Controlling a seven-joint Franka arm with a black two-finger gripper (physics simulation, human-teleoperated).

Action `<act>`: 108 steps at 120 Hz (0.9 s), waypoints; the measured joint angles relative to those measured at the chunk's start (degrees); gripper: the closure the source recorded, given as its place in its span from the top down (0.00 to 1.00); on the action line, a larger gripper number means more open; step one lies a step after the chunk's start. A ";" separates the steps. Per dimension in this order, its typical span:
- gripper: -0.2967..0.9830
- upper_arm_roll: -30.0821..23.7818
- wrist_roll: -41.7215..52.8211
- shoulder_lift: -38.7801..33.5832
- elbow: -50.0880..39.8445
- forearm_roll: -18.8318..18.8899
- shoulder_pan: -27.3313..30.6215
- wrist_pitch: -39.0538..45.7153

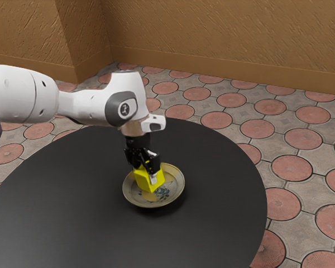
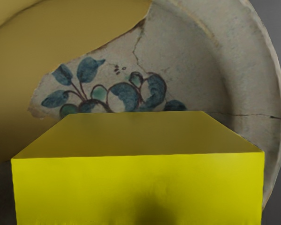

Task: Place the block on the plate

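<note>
The jaws of the gripper [image 1: 149, 174] are pinching the yellow block [image 1: 143, 179] from two sides. One finger [image 1: 153, 179] lies over the side of the block turned to the exterior camera; the other is mostly hidden behind the block. The block is tilted and over the middle part of the plate [image 1: 179, 185]. Whether its lowest corner touches the plate, I cannot tell, because the underside is hidden. In the wrist view, the block is cut off by the lower edge and covers part of the plate, whose blue flowers and leaves, thin cracks and plain tan area are visible; the rim is partly cut off too. The plate stands on the round black table [image 1: 61, 195], which is cut by the exterior view's left and lower edges. The white arm [image 1: 92, 105] is also cut at the left. Behind are a tiled floor [image 1: 298, 167] and brown walls [image 1: 223, 33].
</note>
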 joint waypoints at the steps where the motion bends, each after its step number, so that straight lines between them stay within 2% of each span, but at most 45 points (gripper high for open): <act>1: 0.52 0.00 0.01 0.09 0.00 0.00 0.00 0.01; 8: 0.52 0.00 0.04 0.54 0.05 -0.01 -0.02 0.08; 28: 0.65 0.01 0.32 0.72 0.36 -0.18 -0.04 0.09; 48: 0.71 0.01 0.56 -0.11 2.11 0.21 -0.09 -0.58; 72: 0.75 0.52 0.66 -1.46 11.97 2.93 -0.09 -5.78; 92: 0.76 1.64 0.29 -1.60 24.11 5.18 0.08 -13.98; 108: 0.76 3.75 -0.60 -4.33 29.12 6.22 0.26 -20.30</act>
